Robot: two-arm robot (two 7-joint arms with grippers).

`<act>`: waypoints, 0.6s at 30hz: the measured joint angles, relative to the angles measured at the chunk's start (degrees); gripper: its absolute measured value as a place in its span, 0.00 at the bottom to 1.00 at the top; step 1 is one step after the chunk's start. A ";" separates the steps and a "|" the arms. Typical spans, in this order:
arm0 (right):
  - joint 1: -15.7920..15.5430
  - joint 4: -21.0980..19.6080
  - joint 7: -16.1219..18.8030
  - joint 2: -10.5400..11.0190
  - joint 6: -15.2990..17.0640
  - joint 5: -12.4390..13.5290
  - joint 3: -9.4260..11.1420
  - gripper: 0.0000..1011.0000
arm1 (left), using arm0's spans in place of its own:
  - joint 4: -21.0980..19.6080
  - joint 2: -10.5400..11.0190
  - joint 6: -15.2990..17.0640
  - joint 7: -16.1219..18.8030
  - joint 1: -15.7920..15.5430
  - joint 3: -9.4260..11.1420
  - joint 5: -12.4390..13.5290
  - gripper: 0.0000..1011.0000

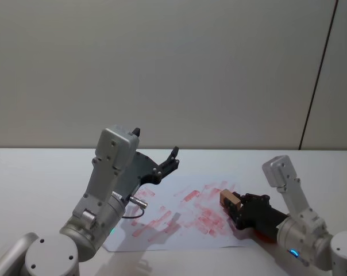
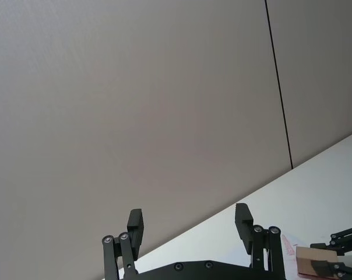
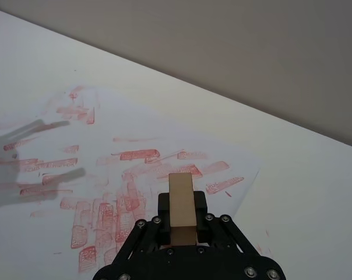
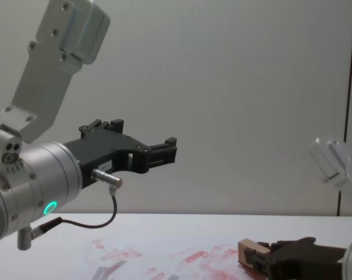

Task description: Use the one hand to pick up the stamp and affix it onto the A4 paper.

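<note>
The stamp (image 1: pixel 229 198), a small tan wooden block, is gripped by my right gripper (image 1: pixel 232 208), which is shut on it. It is held low over the right part of the A4 paper (image 1: pixel 185 238), a white sheet smeared with red stamp marks. Whether the block touches the sheet I cannot tell. In the right wrist view the stamp (image 3: pixel 182 203) sticks out forward between the black fingers (image 3: pixel 206 224), with the paper (image 3: pixel 106 128) spread beyond it. My left gripper (image 1: pixel 172 160) hangs open high above the paper's left half, holding nothing.
The white table (image 1: pixel 35 172) runs back to a plain grey wall. The raised left arm (image 4: pixel 53 169) casts a shadow on the paper's left side. Bare tabletop lies left and right of the sheet.
</note>
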 joint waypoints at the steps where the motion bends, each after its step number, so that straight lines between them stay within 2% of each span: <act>1: 0.19 0.34 0.02 -0.11 0.00 -0.08 -0.06 0.21 | 0.00 0.00 0.00 0.00 0.00 0.00 0.00 0.99; 18: 1.86 3.00 0.71 -0.94 1.03 -1.42 -0.54 0.21 | 0.00 0.00 0.00 0.00 0.00 0.00 0.00 0.99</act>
